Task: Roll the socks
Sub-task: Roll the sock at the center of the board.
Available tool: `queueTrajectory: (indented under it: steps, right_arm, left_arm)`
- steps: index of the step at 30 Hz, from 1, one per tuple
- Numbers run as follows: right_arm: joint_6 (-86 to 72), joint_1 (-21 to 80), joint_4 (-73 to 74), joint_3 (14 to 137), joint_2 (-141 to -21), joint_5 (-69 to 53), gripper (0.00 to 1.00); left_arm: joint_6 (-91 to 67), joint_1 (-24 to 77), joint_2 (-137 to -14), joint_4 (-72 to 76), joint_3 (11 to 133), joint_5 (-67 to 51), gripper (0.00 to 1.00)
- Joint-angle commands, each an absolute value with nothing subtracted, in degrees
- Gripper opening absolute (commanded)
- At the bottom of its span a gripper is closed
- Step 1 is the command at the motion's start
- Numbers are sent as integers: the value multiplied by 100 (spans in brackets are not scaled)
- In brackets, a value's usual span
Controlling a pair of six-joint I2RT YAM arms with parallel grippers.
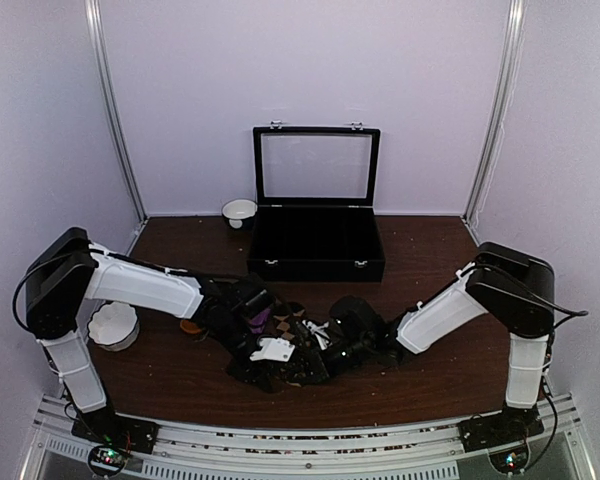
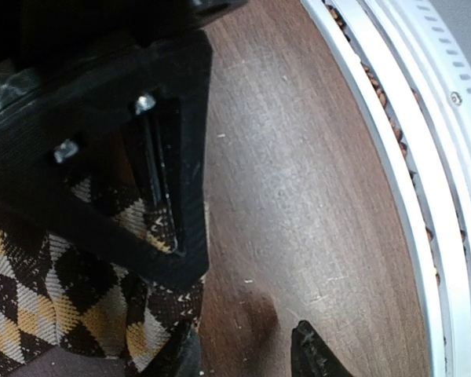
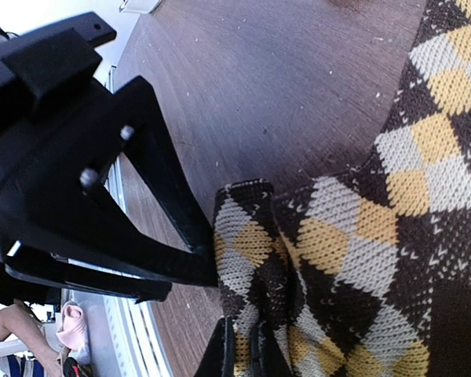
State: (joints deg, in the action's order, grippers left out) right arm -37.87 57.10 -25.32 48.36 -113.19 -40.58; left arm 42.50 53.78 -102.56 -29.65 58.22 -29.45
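Note:
The dark brown argyle sock (image 1: pixel 298 360) lies crumpled at the table's front centre, between both grippers. My right gripper (image 3: pixel 239 357) is shut on a fold of the argyle sock (image 3: pixel 337 236), its tips pinching the fabric. My left gripper (image 2: pixel 243 357) is open, its jaws apart over bare wood, with the argyle sock (image 2: pixel 55 306) against its left fingertip. In the top view the left gripper (image 1: pixel 265 358) and right gripper (image 1: pixel 325 345) almost touch. The magenta-red sock (image 1: pixel 260 319) shows only as a purple and orange patch behind the left arm.
A black case (image 1: pixel 315 262) with its glass lid raised stands at the back centre. A small white bowl (image 1: pixel 239 211) sits to its left. A white fluted dish (image 1: pixel 113 325) is at the left by the left arm. The white rail (image 2: pixel 424 196) runs close along the near edge.

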Motion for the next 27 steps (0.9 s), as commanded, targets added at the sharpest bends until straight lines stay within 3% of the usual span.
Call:
queueTrajectory:
  steps: [1,16,27]
  right_arm:
    - [-3921,5685,-1743,4504,-11746,-3856,0]
    - [-3850,5637,-1702,4528,-11825,-3951,0]
    - [-3812,5617,-1622,4536,-11813,-3997,0]
  left_arm:
    - [4382,5506,-10367,-2593,5952,-2550,42]
    - [4342,5660,-9578,-3076,5958,-2659,40]
    - [4319,5660,-10458,-2707,6188,-2090,36]
